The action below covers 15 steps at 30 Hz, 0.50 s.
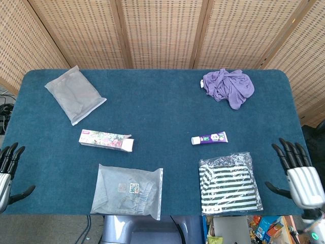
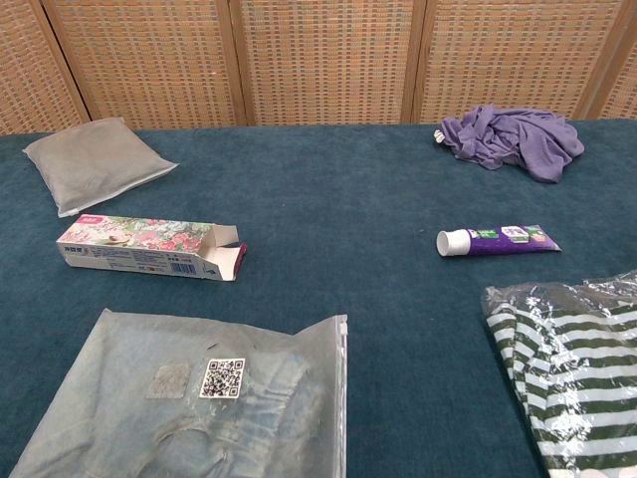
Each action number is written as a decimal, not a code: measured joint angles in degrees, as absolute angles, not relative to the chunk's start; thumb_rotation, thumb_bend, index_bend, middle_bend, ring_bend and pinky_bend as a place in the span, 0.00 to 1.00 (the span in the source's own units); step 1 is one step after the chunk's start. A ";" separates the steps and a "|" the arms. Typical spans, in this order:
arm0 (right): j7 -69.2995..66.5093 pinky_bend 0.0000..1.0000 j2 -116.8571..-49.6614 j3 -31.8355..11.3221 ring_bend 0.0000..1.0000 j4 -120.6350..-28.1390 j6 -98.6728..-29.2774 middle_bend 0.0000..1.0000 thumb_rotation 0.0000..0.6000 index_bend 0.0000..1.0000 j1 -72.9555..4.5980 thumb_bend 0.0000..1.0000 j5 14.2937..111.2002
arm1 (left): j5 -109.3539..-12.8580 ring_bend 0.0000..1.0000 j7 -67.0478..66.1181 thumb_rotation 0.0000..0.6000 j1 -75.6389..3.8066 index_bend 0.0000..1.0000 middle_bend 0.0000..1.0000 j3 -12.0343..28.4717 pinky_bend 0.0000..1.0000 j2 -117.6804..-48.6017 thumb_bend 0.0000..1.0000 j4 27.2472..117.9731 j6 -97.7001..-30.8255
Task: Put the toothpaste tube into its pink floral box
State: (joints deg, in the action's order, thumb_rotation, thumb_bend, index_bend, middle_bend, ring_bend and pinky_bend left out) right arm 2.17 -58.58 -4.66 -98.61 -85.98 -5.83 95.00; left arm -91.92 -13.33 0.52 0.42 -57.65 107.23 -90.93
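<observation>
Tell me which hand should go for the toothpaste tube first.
Right. The toothpaste tube lies on the right hand's side; the left hand sits beyond the pink floral box. Both hands are empty.

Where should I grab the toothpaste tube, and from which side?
Take the toothpaste tube around its purple body, probably from above with the right hand, which is nearer. It lies flat, white cap toward the pink floral box, long sides clear.

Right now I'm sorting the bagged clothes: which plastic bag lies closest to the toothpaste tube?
The striped-garment bag, just in front of the toothpaste tube. The QR-label bag and the grey bag lie on the left half of the table.
</observation>
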 measured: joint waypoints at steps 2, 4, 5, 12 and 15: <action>1.59 0.00 -58.86 -5.30 0.00 -98.04 -82.01 0.00 1.00 0.03 -8.37 0.00 94.26 | -91.55 0.00 -14.43 1.00 0.08 0.00 0.00 0.69 0.00 -58.07 0.15 107.05 -90.33; 0.19 0.00 -59.17 -6.23 0.00 -97.30 -76.80 0.04 1.00 0.09 -11.72 0.00 93.01 | -91.18 0.00 -15.58 1.00 -0.44 0.00 0.00 1.17 0.00 -58.80 0.15 106.80 -89.90; -0.45 0.00 -59.42 -6.76 0.00 -96.75 -74.37 0.05 1.00 0.11 -13.36 0.00 92.27 | -90.99 0.00 -15.98 1.00 -0.63 0.00 0.00 1.41 0.00 -59.20 0.15 106.68 -89.81; -2.97 0.02 -65.89 -11.08 0.05 -88.30 -56.96 0.20 1.00 0.22 -27.25 0.04 83.98 | -88.23 0.00 -16.77 1.00 -1.17 0.00 0.00 2.62 0.00 -60.24 0.15 106.29 -89.38; -3.22 0.03 -69.62 -11.87 0.06 -83.98 -53.89 0.22 1.00 0.25 -30.69 0.12 82.19 | -86.34 0.00 -16.92 1.00 -1.39 0.00 0.00 3.20 0.00 -60.26 0.15 106.43 -88.92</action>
State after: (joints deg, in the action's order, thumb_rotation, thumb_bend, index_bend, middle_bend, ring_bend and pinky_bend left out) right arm -3.22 -69.62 -11.87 -83.98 -53.89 -30.69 82.19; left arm -86.34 -16.92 -1.39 3.20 -60.26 106.43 -88.92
